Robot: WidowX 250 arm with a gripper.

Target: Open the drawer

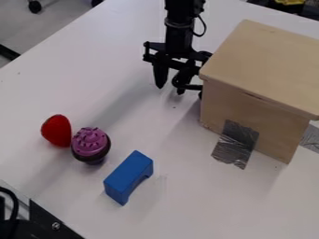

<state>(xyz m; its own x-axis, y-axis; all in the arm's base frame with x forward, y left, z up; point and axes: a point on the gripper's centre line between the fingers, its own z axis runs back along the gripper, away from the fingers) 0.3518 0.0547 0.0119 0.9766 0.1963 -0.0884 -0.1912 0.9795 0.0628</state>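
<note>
Nearest the camera, in the lower left corner, sits a black metal bracket with a bolt. Beyond it lie an arched block of blue, a toy cupcake with purple icing and a red rounded toy, all well clear of my work. The pale wooden drawer box stands at the right, with a strip of grey tape running from its side down to the white table. My black two-finger gripper hangs beside its far left corner, fingers parted. A dark bar, which I take for the handle, juts out there by my nearer finger; whether they touch I cannot tell.

I should seat that finger firmly behind the bar, low and square, then draw straight out from the box, slowly and level. A sideways pull could slip off or jam the drawer.
</note>
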